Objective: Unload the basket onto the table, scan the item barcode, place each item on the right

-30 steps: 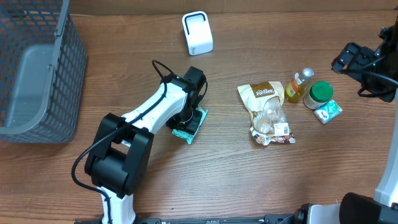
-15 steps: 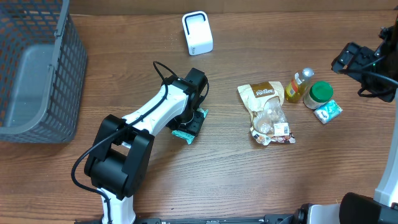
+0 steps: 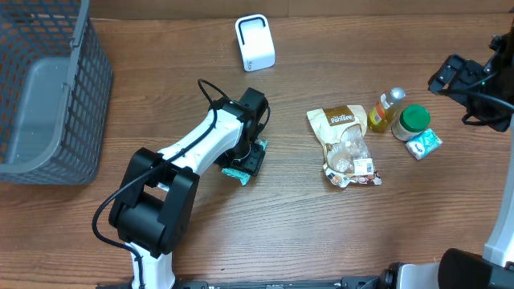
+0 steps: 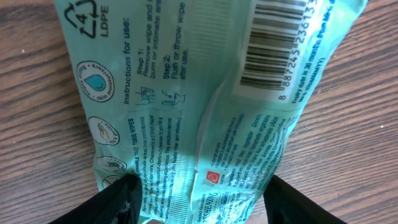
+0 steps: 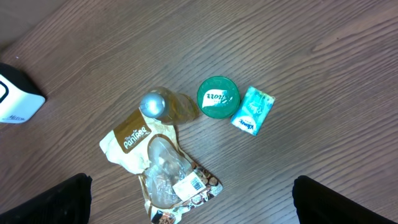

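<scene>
1. The wooden desk (image 3: pixel 289 233) carries everything.
2. A grey plastic basket (image 3: pixel 48 88) fills the desk's far-left corner.
3. The left gripper (image 4: pixel 202 186) hangs over the middle of the desk. Its jaws are released and spread to either side of the wipes packet (image 4: pixel 186 93); one finger touches the packet's edge and the other is just beside it.
4. The right gripper (image 5: pixel 192 178) hovers near the right edge, spread wide with nothing in it.
5. A brown snack bag (image 3: pixel 345 140) lies flat, right of centre.
6. The teal wipes packet lies on the desk with its barcode (image 4: pixel 292 43) facing up.
7. A white box-shaped device (image 3: pixel 254 42) stands near the far edge.
8. A green-lidded jar (image 3: pixel 411 122) touches a yellow bottle (image 3: pixel 384 111).
9. A small teal pack (image 3: pixel 423 144) lies just beside the jar.
</scene>
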You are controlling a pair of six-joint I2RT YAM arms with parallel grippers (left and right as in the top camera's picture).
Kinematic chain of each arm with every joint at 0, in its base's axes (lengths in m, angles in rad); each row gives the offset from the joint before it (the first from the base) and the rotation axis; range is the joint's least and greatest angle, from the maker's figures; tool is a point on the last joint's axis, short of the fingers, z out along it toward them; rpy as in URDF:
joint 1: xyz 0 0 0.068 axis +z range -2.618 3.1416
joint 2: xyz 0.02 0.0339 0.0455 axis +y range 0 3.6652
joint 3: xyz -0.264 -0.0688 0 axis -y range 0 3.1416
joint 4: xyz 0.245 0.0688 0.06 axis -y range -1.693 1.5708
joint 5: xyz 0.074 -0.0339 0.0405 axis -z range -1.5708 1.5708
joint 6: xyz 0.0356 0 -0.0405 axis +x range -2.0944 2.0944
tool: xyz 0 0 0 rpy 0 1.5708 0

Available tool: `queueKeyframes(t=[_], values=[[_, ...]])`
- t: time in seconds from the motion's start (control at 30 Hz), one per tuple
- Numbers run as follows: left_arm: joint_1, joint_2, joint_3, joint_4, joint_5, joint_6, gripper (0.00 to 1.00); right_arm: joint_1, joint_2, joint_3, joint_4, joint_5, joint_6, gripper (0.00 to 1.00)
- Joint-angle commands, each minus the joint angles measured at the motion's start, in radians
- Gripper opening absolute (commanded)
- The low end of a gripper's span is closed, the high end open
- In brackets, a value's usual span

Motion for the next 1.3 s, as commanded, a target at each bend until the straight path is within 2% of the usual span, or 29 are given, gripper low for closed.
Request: queueKeyframes(t=[0.0, 0.37, 0.5, 0.67, 0.8, 0.9, 0.93, 0.97, 1.0, 1.27], values=[[0.002, 0.045, -0.017, -0.005, -0.003, -0.007, 0.67, -0.001, -0.011, 0.020, 0.005, 0.006, 0.004, 1.00], [0.006, 0.045, 0.301, -0.197, 0.003, -0.024, 0.72, -0.001, -0.011, 0.020, 0.005, 0.006, 0.004, 1.00], [0.006, 0.045, 0.320, -0.176, 0.077, -0.026, 0.71, -0.001, -0.011, 0.020, 0.005, 0.006, 0.004, 1.00], [-0.003, 0.045, 0.303, -0.159, 0.085, -0.027, 0.67, -0.001, -0.011, 0.020, 0.005, 0.006, 0.004, 1.00], [-0.020, 0.045, 0.286, -0.157, 0.096, -0.034, 0.54, -0.001, -0.011, 0.020, 0.005, 0.006, 0.004, 1.00], [-0.038, 0.046, 0.271, -0.157, 0.095, -0.034, 0.38, -0.001, -0.011, 0.020, 0.005, 0.006, 0.004, 1.00], [-0.047, 0.046, 0.264, -0.154, 0.095, -0.034, 0.27, -0.002, -0.011, 0.020, 0.005, 0.006, 0.004, 1.00], [-0.054, 0.046, 0.254, -0.147, 0.095, -0.034, 0.12, -0.001, -0.011, 0.020, 0.005, 0.006, 0.004, 1.00], [-0.062, 0.046, 0.243, -0.138, 0.095, -0.034, 0.05, -0.001, -0.011, 0.020, 0.005, 0.006, 0.004, 1.00], [-0.121, 0.046, 0.111, -0.042, 0.095, -0.034, 0.04, -0.001, -0.011, 0.020, 0.005, 0.006, 0.004, 1.00]])
